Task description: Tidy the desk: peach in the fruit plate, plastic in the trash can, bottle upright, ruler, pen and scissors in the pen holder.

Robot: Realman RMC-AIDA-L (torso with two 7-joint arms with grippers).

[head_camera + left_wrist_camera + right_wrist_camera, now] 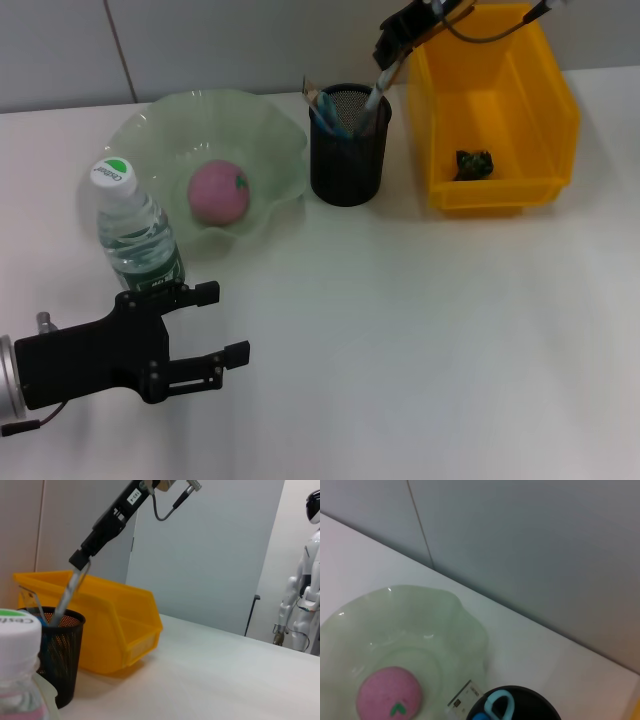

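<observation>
Pen [378,92], slim, stiff and light, slanted with its lower end already inside the black mesh pen holder [348,160] at the far middle of the bench [420,330]. Pinched at its upper end by the right claw [386,62], closed on it well above the holder's rim. Smooth barrel, probably a little slippery, so best held near the top as now and let go only once the tip is deep enough not to tip back out. Beside it in the holder, blue-handled scissors [325,115] (the ruler likely there too, though hard to tell).

Left of the holder, peach [218,192] in the pale green fruit plate [150,115]. Right of it, yellow trash can [560,110] with dark crumpled plastic [473,163] inside. Nearer and to the left, bottle [140,240] upright, light and easily toppled. Left claw [225,320] spread open just near of the bottle, gripping nothing.
</observation>
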